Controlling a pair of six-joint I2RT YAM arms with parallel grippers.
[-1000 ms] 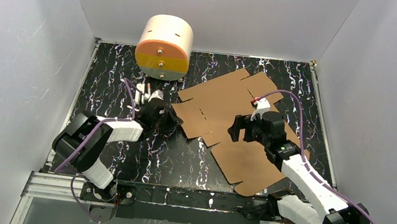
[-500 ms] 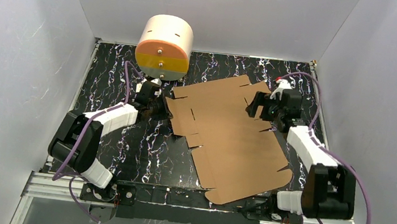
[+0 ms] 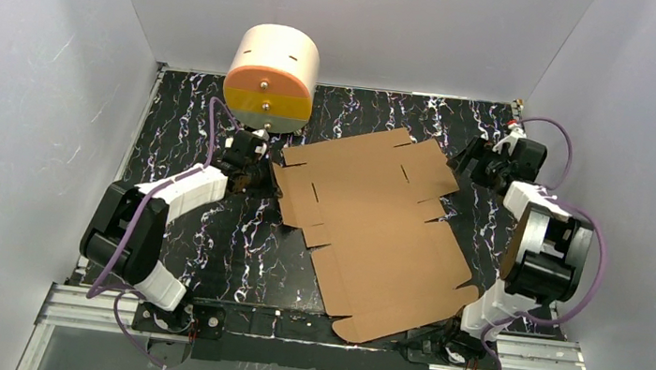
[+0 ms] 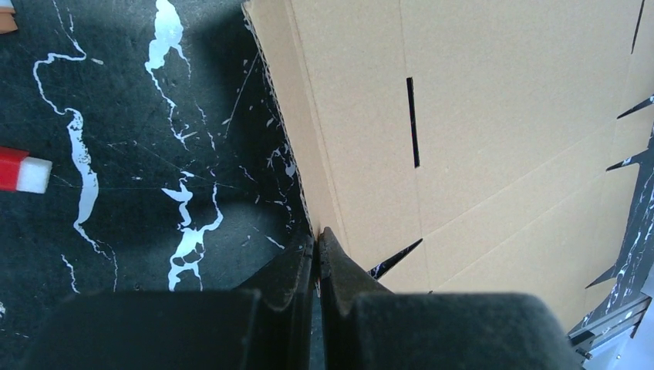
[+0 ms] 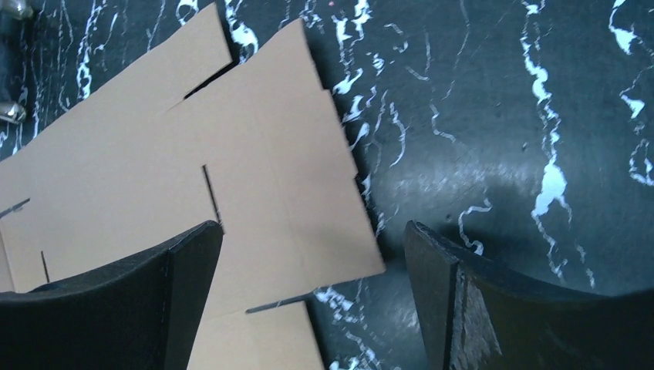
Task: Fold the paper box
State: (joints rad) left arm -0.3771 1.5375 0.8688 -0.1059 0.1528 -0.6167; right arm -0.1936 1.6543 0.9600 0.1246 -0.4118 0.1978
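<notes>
L gripper (image 4: 316, 235): jaws pressed tight together, nipping the edge of the paper box (image 3: 377, 219) betw. the tips. It sits just in front of the cream cylinder (image 3: 271, 79), near its lower edge.

R gripper (image 3: 473, 160): jaws spread wide, nothing held. It is well to the right of cylinder, off the box's far right corner. Wrist view shows a corner flap below, betw. the fingers (image 5: 185, 262), not touched.

Box: 1 sheet, brown corrugated, unfolded and approx. flat on the black marbled table (image 3: 203, 245). It starts just right of cylinder's front and runs diagonally to the near edge by the R arm base. The L wrist view shows 1 long slit.

Count: 1 box, 1 cylinder (front orange over yellow, 3 small studs), 2 arms.
</notes>
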